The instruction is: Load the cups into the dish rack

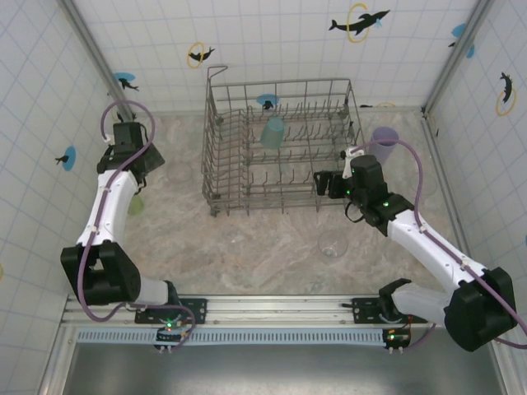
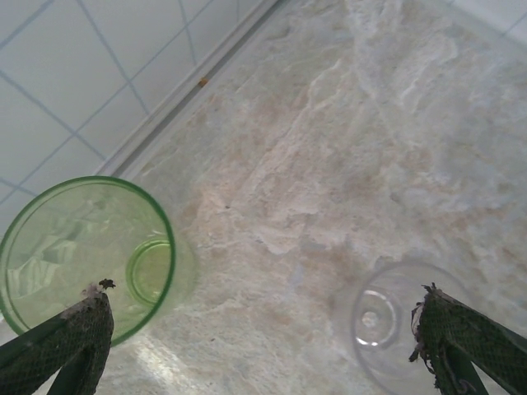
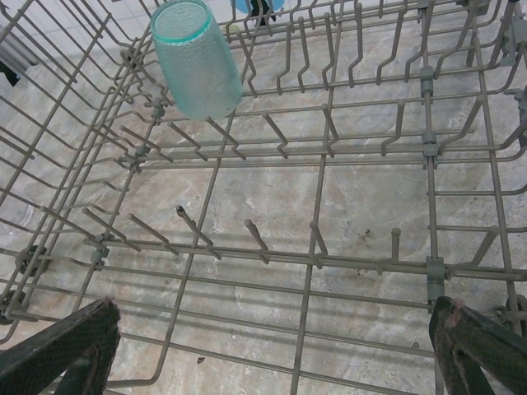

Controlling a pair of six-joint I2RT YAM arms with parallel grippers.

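Top external view looks down on a stone counter (image 1: pixel 239 247) with tiled walls around it. The big grey dish rack (image 1: pixel 280 152) sits at the back, in the middle. One teal cup (image 1: pixel 272 132) is inside it, near the far side. A lavender cup (image 1: pixel 384 140) stands on the counter just beside the rack's right end. A clear cup (image 1: pixel 332 244) stands in front of the rack, well apart from it. A lime green cup (image 1: pixel 136 203) sits by the left arm, far from the rack.

The right claw (image 1: pixel 323 183) is at the rack's near right corner. It is wide open and holds nothing. In the right wrist view its two fingers (image 3: pixel 66 346) hang over the rack's wires. The teal cup leans tilted on the tines in a far row.

The left claw (image 2: pixel 262 298) is wide open too, with nothing in it. In the left wrist view the lime green cup stands upright by one finger, mouth up. A second clear cup (image 2: pixel 383 317) stands by the other finger. I cannot tell if the fingers touch them.
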